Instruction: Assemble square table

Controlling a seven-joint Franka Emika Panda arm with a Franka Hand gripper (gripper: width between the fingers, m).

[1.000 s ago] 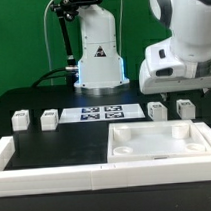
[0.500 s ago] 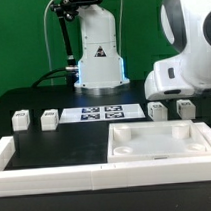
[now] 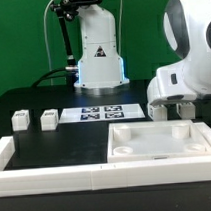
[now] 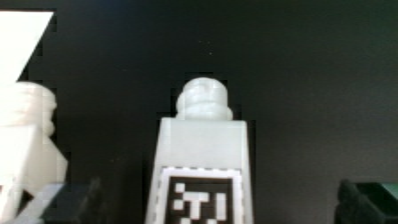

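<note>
Hand (image 3: 173,111) spread wide, jaws flanking a post (image 4: 201,140), not touching it. Risk: an off-centre close tips it into the neighbouring post (image 4: 25,125) just beside.

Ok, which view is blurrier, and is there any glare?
Wrist view: blurrier, the middle post looks soft up close and its tag is smeared. Exterior view: sharper, no hard glare, though the white slab looks bright and washed out against the black table.
</note>
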